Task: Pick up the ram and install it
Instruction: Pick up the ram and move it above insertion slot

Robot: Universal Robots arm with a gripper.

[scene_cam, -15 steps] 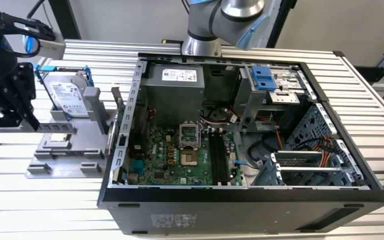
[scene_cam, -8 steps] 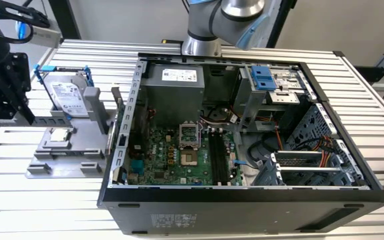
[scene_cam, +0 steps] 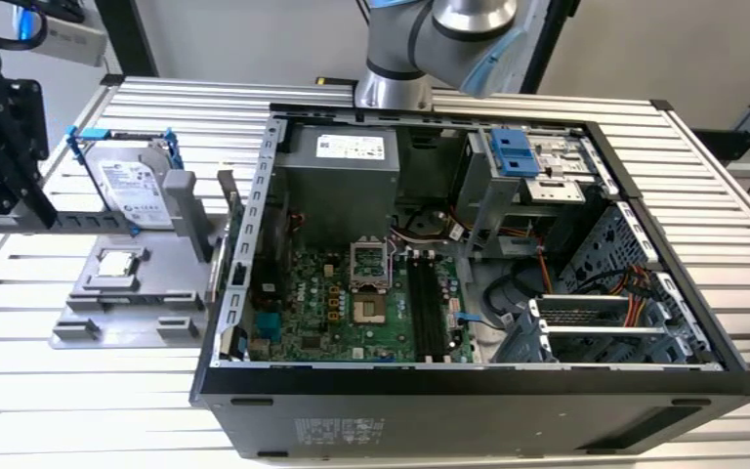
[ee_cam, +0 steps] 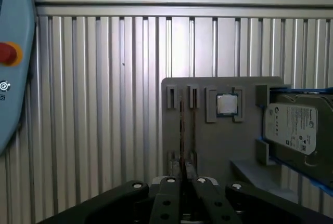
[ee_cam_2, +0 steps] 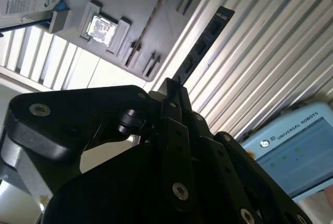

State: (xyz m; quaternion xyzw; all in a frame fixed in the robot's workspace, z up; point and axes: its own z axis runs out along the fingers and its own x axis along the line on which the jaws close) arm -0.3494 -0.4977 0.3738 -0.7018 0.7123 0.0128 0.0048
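The ram is hanging clamped in the closed hand, clear of the grey holder tray on the tabletop. The motherboard's black slots are sitting empty, so installing is not yet done.

The arm had silver-grey cylindrical joints and a pale blue cap. Its gripper was matt black, built of flat linked bars fastened with small silver screws.
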